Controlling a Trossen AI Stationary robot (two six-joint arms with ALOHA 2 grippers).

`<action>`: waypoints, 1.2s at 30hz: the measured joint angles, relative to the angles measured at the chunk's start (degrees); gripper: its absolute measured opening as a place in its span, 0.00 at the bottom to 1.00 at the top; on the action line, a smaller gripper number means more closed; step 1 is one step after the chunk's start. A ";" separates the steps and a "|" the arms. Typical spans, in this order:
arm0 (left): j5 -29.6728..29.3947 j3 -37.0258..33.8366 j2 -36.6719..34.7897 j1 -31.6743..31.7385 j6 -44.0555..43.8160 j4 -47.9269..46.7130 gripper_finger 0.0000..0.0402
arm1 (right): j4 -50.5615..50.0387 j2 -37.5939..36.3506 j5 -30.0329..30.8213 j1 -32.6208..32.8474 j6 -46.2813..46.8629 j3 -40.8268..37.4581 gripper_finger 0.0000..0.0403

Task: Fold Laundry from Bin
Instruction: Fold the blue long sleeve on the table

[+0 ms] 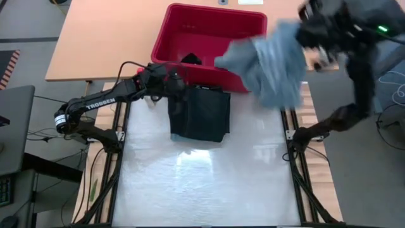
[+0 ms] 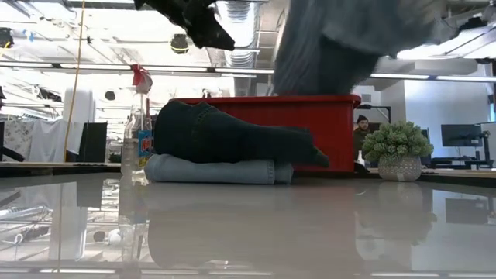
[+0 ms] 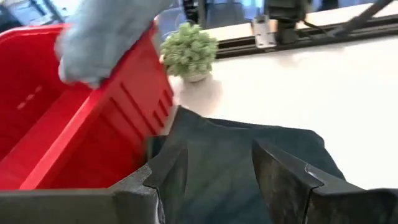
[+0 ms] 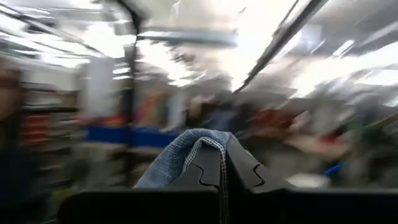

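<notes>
- Laundry: grey-blue garment hangs in the air over the right corner of the red bin; right gripper has its fingers closed on a fold of it
- Black garment lies folded on the table in front of the bin, stacked on a light blue garment
- Left gripper hovers over the black garment, fingers apart
- Small green potted plant sits beside the bin

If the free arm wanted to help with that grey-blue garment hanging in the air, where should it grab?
Probably the loose bottom hem of the grey-blue garment, approached from the left gripper side. The right gripper is shut on its top edge, so the cloth hangs free over the right corner of the red bin.
</notes>
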 joint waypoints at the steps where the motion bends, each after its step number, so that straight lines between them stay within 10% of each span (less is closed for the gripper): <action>1: 0.88 0.00 0.02 0.24 0.58 -0.13 0.42 | -4.25 -1.51 -0.48 2.65 0.54 0.00 0.06; 4: 2.09 0.00 -0.05 0.59 0.04 -0.12 0.42 | -20.45 -5.28 2.62 12.00 0.67 -0.39 0.06; 7: 4.57 -0.04 -0.98 0.56 -4.98 -0.68 0.42 | -31.02 -7.20 19.07 24.36 3.08 -3.57 0.06; 14: 9.04 -0.04 -5.00 -4.81 -17.73 -5.31 0.42 | -32.50 -6.36 33.39 41.60 5.48 -19.35 0.06; 27: -32.02 -0.10 -1.88 -45.32 -49.02 -5.75 0.42 | -8.38 -5.41 34.65 44.45 14.87 -63.77 0.12; 36: -39.65 -0.09 3.50 -51.67 -53.17 1.26 0.42 | -6.63 5.50 21.74 46.88 18.92 -64.74 0.41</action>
